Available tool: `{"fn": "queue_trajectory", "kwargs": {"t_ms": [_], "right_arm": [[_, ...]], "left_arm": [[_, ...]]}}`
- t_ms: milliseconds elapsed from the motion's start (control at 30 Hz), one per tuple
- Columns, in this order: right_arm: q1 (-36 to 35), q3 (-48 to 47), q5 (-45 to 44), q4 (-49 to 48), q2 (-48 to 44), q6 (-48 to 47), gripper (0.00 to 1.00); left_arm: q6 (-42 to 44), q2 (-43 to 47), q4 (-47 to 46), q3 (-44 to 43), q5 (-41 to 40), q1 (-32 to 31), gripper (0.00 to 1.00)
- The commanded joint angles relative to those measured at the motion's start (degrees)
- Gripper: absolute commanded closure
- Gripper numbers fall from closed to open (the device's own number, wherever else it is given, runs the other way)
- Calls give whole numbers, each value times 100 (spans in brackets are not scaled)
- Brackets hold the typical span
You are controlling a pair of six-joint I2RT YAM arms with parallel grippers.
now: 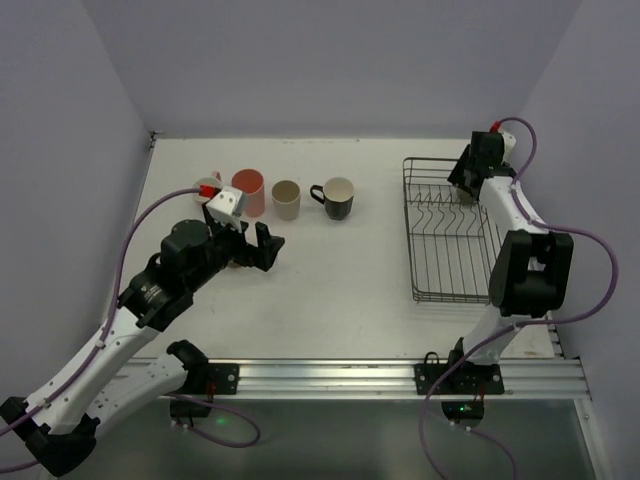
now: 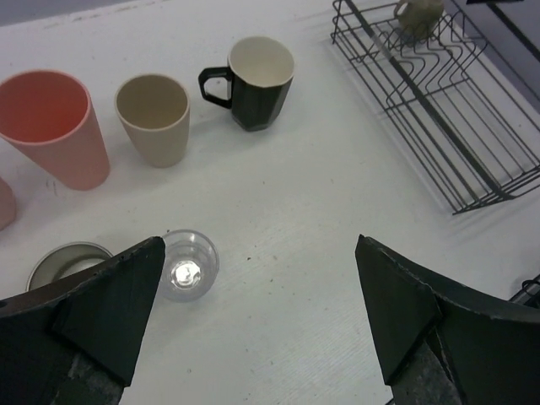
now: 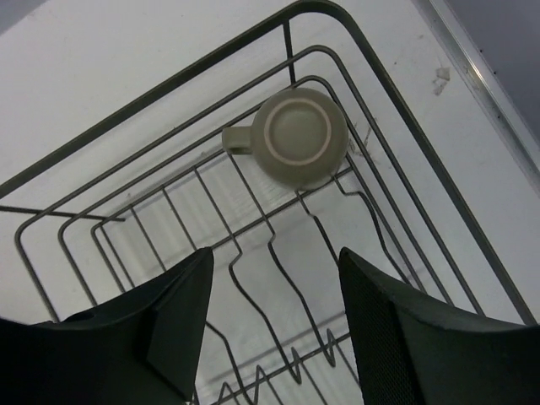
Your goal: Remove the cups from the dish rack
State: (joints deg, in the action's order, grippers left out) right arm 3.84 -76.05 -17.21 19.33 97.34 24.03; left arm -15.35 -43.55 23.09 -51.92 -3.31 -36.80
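**Though nearly unloaded, not yet finished**

As seen from top external: pale pink mug (image 1: 208, 186), salmon tumbler (image 1: 248, 192), beige cup (image 1: 286, 199) and black mug (image 1: 337, 198) in a row on the table (image 1: 340, 290), well apart from the dish rack (image 1: 412, 230). Left gripper (image 1: 264, 246) just in front of that row, spread wide, holding nothing. Right gripper (image 1: 463, 186) over the rack's far corner. Jaw gap unreadable here, and no cup made out in the rack, probably hidden under the wrist.

Left wrist: same row, plus a clear glass (image 2: 187, 272) on the table near the left finger, blocked by the arm in the overhead view. Olive-grey mug (image 2: 419, 15) just visible at the rack's far end.

Right wrist: olive-grey mug (image 3: 299, 137) upside down in the rack corner, handle right against the side wires. Right gripper (image 3: 274, 261) short of it, jaws partway apart, nothing between them.

Risks, as judged:
- Grabbing air or a wire if shut before reaching the mug.
- Slipping off the rounded wall if pinched too shallow.
- Snagging the handle on a tine and dragging the rack if lifted at a tilt.
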Motion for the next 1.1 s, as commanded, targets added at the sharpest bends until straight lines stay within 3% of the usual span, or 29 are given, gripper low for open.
{"fn": "queue_trajectory", "kwargs": {"t_ms": [0, 167, 467, 833, 1067], "right_arm": [[73, -717, -327, 554, 504, -530, 37], [100, -1183, -187, 659, 1049, -1232, 38], [91, -1483, -54, 405, 1489, -2585, 35], [109, -1368, 359, 97, 1771, -3291, 20], [91, -1316, 43, -175, 2043, -3335, 12]], "left_arm": [[190, -22, -296, 270, 155, -21, 1], [200, -92, -411, 279, 586, -12, 1], [217, -31, -358, 297, 393, -152, 1], [226, -101, -349, 297, 366, -161, 1], [226, -101, -411, 341, 358, -161, 1]]}}
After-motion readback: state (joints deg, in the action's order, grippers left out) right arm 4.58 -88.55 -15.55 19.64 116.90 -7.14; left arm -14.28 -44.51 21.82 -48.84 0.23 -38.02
